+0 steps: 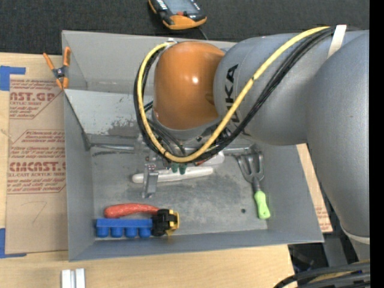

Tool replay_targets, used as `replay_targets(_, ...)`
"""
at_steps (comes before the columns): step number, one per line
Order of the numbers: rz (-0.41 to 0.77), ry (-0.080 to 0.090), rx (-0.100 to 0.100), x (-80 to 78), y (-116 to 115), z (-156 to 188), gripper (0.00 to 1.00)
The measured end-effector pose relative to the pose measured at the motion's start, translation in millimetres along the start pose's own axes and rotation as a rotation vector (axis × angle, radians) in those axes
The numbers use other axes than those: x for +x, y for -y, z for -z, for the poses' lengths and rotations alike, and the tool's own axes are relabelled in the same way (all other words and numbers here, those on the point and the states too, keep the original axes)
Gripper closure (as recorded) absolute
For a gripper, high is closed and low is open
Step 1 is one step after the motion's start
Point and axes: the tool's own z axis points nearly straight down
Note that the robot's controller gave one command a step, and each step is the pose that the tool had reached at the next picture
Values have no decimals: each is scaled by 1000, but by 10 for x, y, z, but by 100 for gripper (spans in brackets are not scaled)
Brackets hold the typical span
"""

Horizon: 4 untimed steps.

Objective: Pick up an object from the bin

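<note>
On a tan table [180, 263] sits a grey bin [78, 161] holding a blue block [120, 228] and a green-handled tool [262, 204]. Over a long white stick [198, 173] in its middle hangs the gripper [150, 182]; how open, I cannot tell.

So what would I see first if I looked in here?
The big grey arm with its shiny orange cover hangs over the middle of the bin. By the near wall lie a blue knobbly block and a red thing; a green-handled tool lies on the right.
</note>
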Motion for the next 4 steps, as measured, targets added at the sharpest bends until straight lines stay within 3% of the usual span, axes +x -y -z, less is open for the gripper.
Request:
replay_targets(1, 0, 0, 0, 0, 0, 0, 0)
replay_targets(2, 198, 3, 0, 293, 520, -1047, 0)
replay_targets(3, 84, 12, -6, 74, 14, -810, 0)
replay_targets(4, 99, 14, -6, 82, 54, -863, 0)
